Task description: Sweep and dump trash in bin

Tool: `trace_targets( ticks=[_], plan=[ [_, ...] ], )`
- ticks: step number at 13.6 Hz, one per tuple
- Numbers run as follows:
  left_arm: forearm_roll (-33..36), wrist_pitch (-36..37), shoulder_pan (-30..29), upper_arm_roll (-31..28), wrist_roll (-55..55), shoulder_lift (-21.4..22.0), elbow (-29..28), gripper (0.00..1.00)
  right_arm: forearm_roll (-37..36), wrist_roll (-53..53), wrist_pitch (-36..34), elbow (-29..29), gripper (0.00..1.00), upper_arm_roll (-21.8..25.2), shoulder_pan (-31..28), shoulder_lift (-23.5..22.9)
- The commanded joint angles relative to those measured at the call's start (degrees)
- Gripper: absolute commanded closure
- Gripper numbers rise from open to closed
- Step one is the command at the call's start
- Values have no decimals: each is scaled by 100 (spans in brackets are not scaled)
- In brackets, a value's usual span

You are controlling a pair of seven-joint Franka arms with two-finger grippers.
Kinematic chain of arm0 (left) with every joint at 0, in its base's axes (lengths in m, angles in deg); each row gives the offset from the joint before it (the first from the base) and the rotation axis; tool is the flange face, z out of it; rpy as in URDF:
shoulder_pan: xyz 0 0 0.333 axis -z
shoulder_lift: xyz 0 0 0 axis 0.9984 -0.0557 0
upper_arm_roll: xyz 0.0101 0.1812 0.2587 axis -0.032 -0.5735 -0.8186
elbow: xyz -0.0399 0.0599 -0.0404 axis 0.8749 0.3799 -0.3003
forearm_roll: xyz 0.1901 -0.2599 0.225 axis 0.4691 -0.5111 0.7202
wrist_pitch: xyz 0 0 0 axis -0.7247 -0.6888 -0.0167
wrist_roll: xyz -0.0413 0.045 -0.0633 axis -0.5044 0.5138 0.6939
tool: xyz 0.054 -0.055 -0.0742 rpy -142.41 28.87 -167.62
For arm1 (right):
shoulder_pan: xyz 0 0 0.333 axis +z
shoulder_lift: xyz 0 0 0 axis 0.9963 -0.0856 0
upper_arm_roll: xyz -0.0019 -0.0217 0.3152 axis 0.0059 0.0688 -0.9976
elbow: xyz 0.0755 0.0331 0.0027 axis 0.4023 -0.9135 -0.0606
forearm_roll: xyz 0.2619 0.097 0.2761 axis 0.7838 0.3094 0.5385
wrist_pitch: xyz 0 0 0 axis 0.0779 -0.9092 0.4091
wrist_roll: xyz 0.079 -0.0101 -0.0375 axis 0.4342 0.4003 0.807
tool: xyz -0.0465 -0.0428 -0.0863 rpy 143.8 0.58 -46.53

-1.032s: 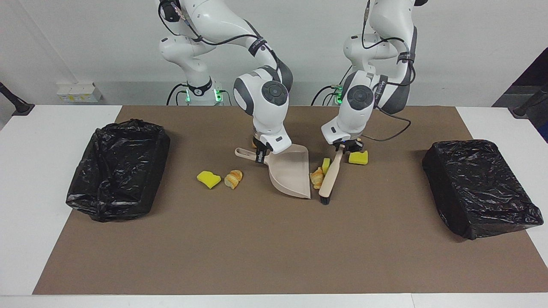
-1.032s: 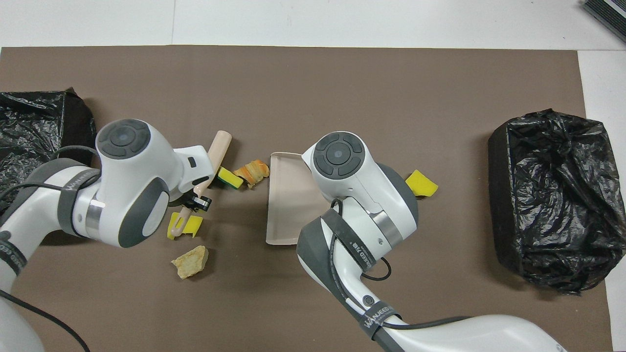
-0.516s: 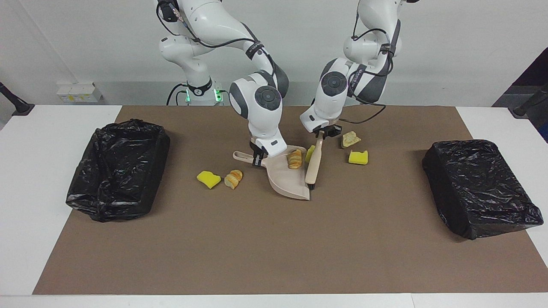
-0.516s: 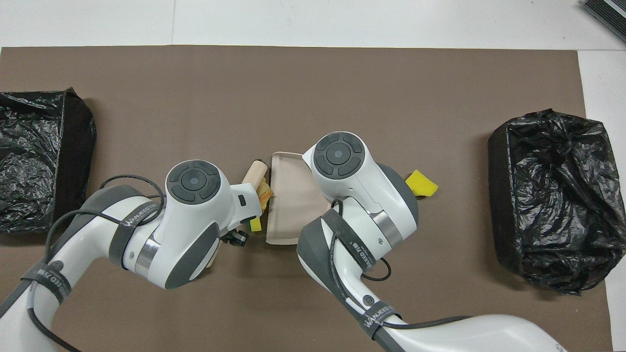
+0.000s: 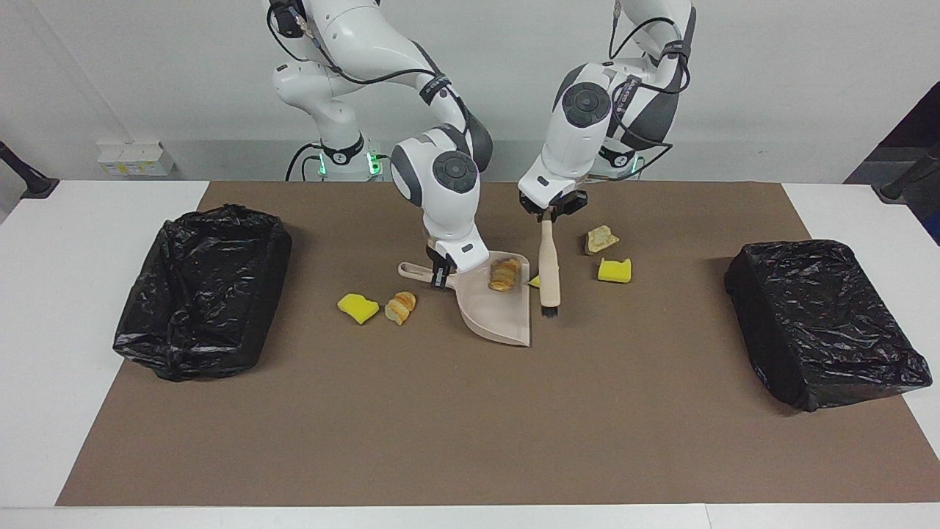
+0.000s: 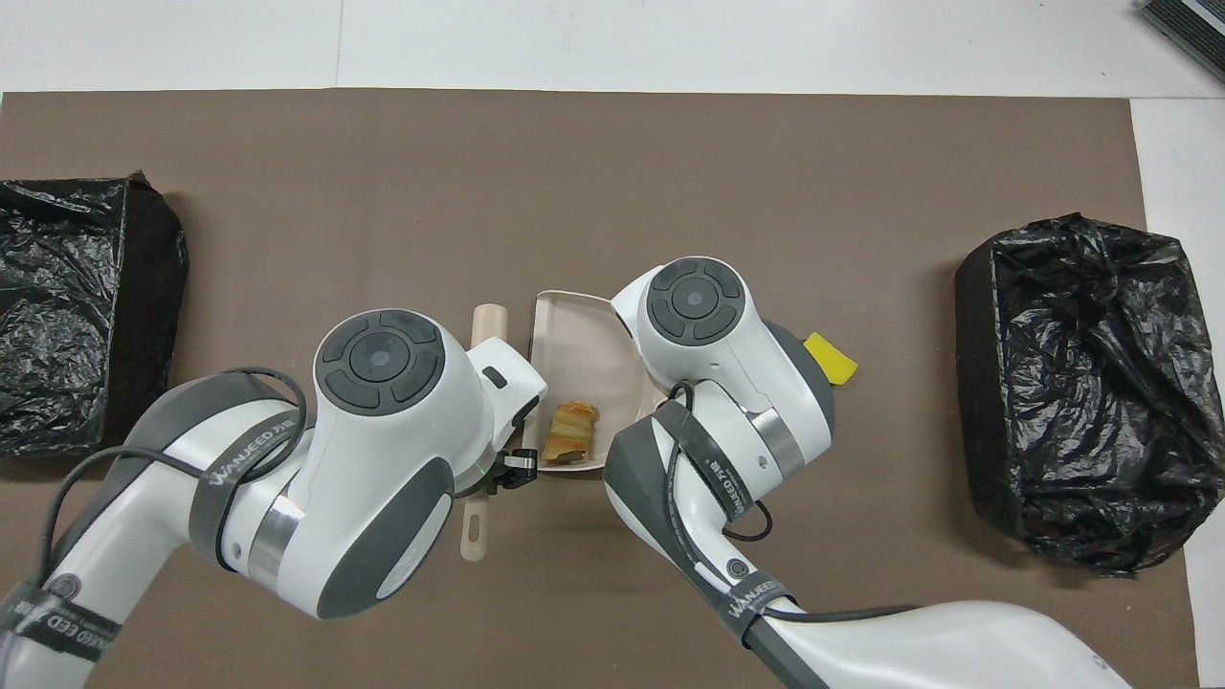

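My right gripper [image 5: 440, 273] is shut on the handle of the beige dustpan [image 5: 502, 312], which rests on the brown mat. One tan bread-like chunk [image 5: 504, 274] lies in the pan and also shows in the overhead view [image 6: 571, 431]. My left gripper [image 5: 547, 215] is shut on the wooden brush [image 5: 548, 268], held beside the pan's open edge. A small yellow wedge [image 5: 534, 281] lies between the pan and the brush. A bread chunk [image 5: 601, 239] and a yellow sponge [image 5: 614, 270] lie toward the left arm's end. A yellow wedge [image 5: 358, 307] and a bread chunk [image 5: 400, 307] lie toward the right arm's end.
A black-lined bin [image 5: 202, 290] stands at the right arm's end of the mat. Another black-bagged bin [image 5: 822, 319] stands at the left arm's end. In the overhead view both wrists cover much of the trash around the dustpan [image 6: 574, 330].
The brush pushed a bread chunk into the dustpan, with a yellow wedge ending at its lip. My left gripper then rose and drew the brush head slightly back toward the left arm's end.
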Motion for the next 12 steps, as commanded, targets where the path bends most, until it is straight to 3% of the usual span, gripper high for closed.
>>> trace_targets(
  ticks=[1,7,12],
  plan=[
    [-106,288,-149,-34,807,801,-757,100,94,104,287,-137,100,-43,-81,30],
    [-88,201,-509,-60,1822,2243,-2384,100,6,921,480,-234,100,-43,-73,47],
    [-88,-193,-773,-43,1944,2315,-2912,100,6,887,489,-260,100,-43,-73,56]
  ],
)
